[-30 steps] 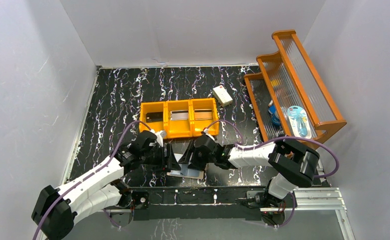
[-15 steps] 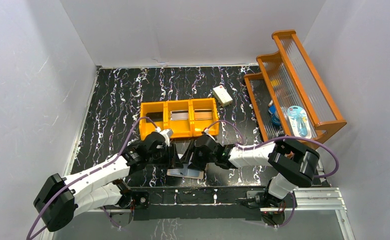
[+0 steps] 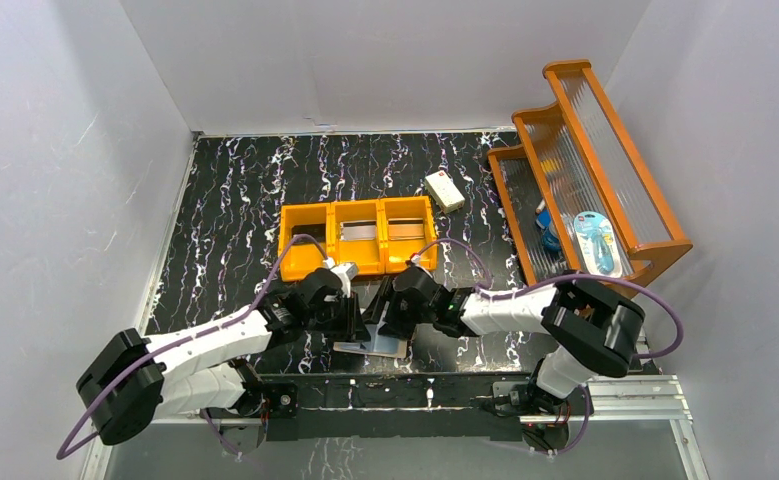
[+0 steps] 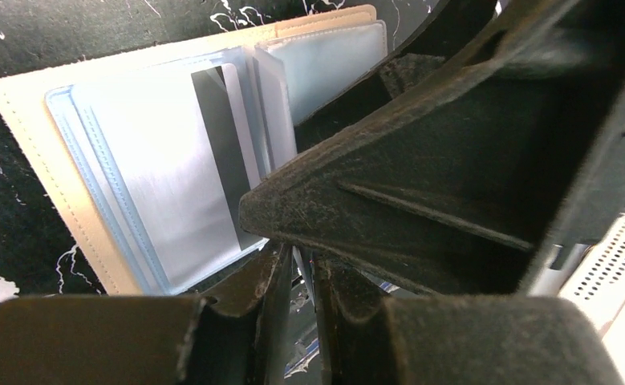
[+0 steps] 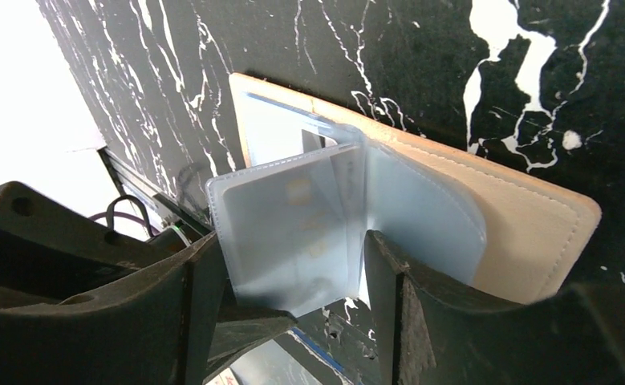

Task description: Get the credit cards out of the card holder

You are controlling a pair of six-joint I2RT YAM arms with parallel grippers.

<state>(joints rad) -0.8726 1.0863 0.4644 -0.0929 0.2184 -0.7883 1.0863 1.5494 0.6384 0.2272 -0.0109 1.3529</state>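
Note:
The card holder (image 3: 370, 347) lies open near the table's front edge, peach outside (image 4: 20, 136), with pale blue-grey pockets inside. A silver-grey credit card (image 4: 164, 160) sits in its flat left pocket. One pocket leaf (image 5: 293, 233), with a pale card in it, stands raised. My right gripper (image 3: 386, 317) is open (image 5: 293, 245), its fingers on either side of that leaf, one finger (image 5: 409, 313) resting on the wallet's inner panel (image 5: 533, 233). My left gripper (image 3: 356, 318) is nearly shut (image 4: 305, 281) round a thin pale edge of the leaf. I cannot tell card from pocket there.
An orange three-compartment bin (image 3: 357, 236) stands just behind the grippers, with a dark card (image 3: 305, 233) and silver cards (image 3: 361, 232) in it. A white box (image 3: 444, 190) lies farther back. An orange slatted rack (image 3: 585, 170) fills the right side. Walls enclose the table.
My left arm has moved slightly right, its gripper still beside the wallet and the right gripper. The right gripper has barely moved.

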